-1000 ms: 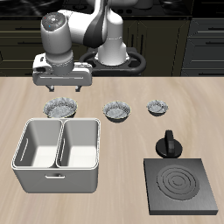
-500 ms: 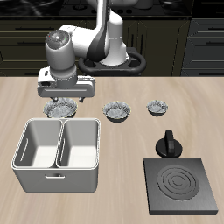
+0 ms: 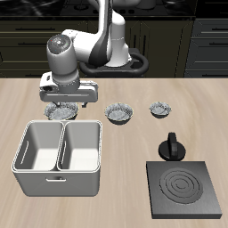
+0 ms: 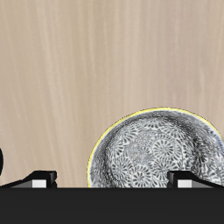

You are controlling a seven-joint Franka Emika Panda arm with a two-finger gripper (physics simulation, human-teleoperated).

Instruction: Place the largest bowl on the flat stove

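Gripper (image 3: pixel 66 104) held spread wide, nothing grasped, positioned over rim of largest bowl (image 3: pixel 61 111) for pinch. Bowl seated on surface (image 3: pixel 125 151) behind metal bin (image 3: pixel 59 158); flat stove (image 3: pixel 185 191) well apart.

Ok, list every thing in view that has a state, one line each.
claw: open, hanging just above the largest bowl, holding nothing
largest bowl: upright on the table, empty, not gripped
medium bowl: upright on the table, empty
smallest bowl: upright on the table, empty
flat stove: bare, nothing on it
metal bin: both compartments empty
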